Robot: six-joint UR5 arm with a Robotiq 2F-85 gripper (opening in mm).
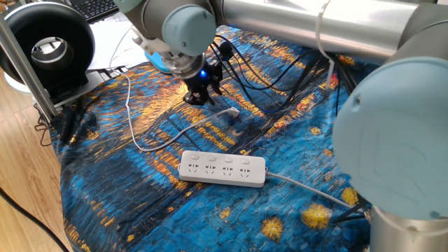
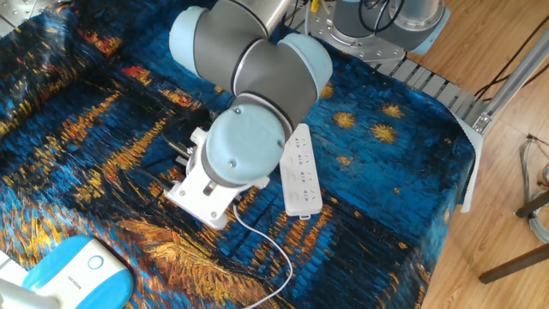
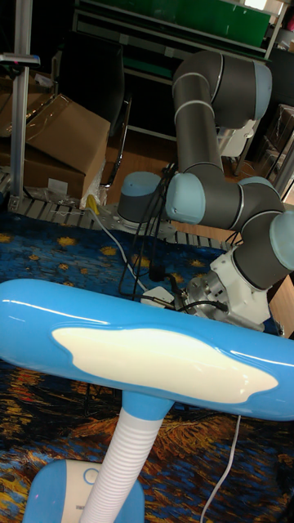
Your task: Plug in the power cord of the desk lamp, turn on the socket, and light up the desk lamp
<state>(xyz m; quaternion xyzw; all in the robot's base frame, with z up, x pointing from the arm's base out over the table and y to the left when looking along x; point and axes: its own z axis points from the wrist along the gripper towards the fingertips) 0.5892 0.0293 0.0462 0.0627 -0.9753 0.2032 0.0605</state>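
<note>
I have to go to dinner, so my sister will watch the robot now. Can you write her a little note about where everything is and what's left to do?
Hand: low over the cloth, just short of the plug; open or shut can't be told. It holds nothing that I can see.
Power cord: loose on the cloth, its plug lying unplugged behind the socket.
Socket: flat on the cloth, all four outlets free.
Desk lamp: standing at the table's edge; whether it is lit can't be told.
Done: nothing yet.
Left: grab the plug, push it into the socket, switch the socket on, light the lamp.

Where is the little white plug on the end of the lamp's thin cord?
In one fixed view the small white plug lies loose on the blue patterned cloth, just right of the black gripper and above the long white power strip.
</note>
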